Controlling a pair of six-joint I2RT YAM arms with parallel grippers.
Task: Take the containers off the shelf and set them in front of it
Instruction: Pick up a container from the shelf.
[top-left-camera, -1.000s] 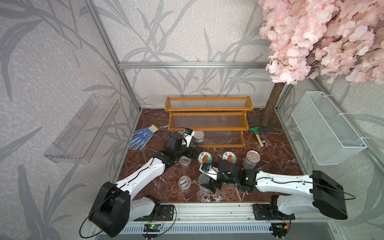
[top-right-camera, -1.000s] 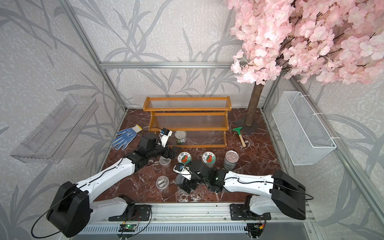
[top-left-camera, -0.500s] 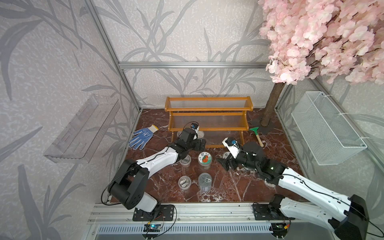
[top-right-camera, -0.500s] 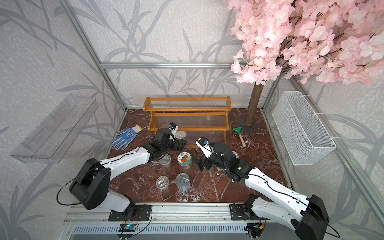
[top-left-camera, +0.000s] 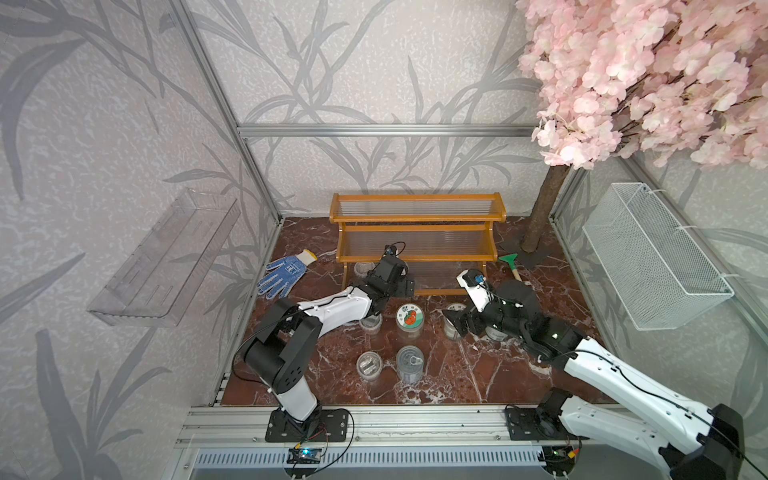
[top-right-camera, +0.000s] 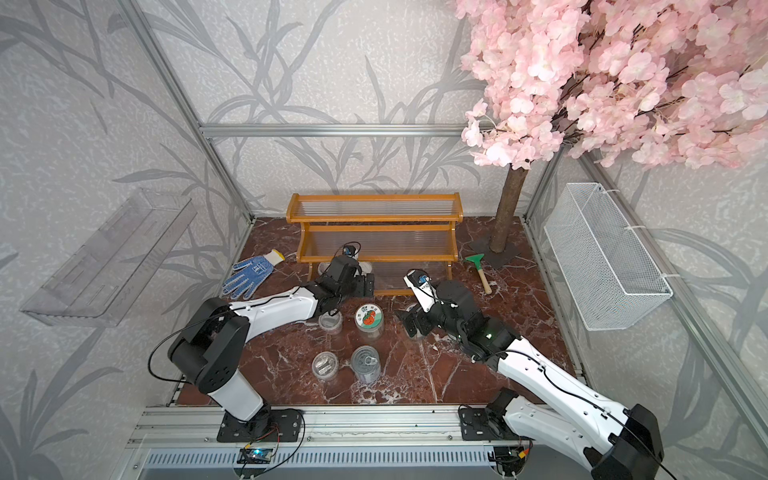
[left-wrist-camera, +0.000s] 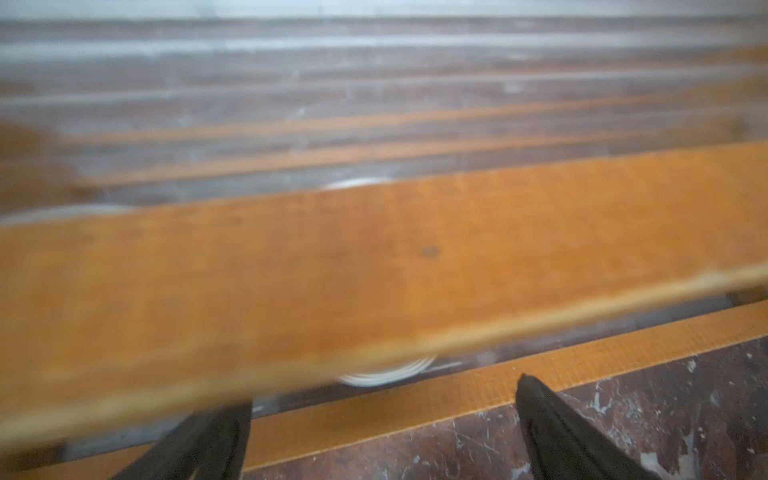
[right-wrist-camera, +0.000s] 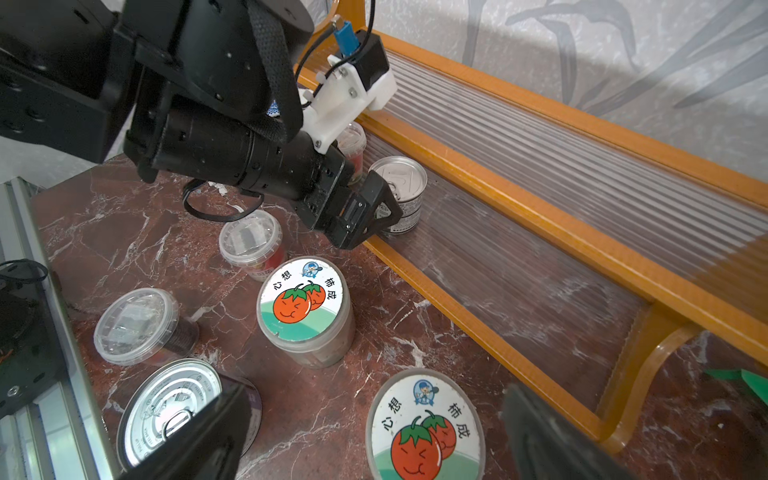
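Note:
The orange-brown shelf (top-left-camera: 415, 226) stands at the back. A pull-tab tin (right-wrist-camera: 400, 178) and a clear cup (top-left-camera: 360, 268) sit on its lowest tier. My left gripper (right-wrist-camera: 380, 199) is open at that tier's front rail, and the tin's rim shows just ahead between its fingers (left-wrist-camera: 552, 424). On the floor in front stand a tomato-lidded jar (top-left-camera: 409, 318), two clear cups (top-left-camera: 369, 365), a pull-tab tin (top-left-camera: 410, 363) and a second tomato jar (right-wrist-camera: 424, 424). My right gripper (top-left-camera: 456, 323) hangs open over that second jar, one finger on either side of its lid.
A blue glove (top-left-camera: 284, 270) lies left of the shelf. A green-headed tool (top-left-camera: 512, 264) and a tree trunk (top-left-camera: 542, 212) are to its right. A white wire basket (top-left-camera: 652, 257) hangs on the right wall and a clear tray (top-left-camera: 166, 253) on the left wall.
My right gripper has left the pull-tab tin at the front and swung back and to the right over the tomato jar. My left gripper has shifted a little and come lower at the front of the shelf's lowest tier.

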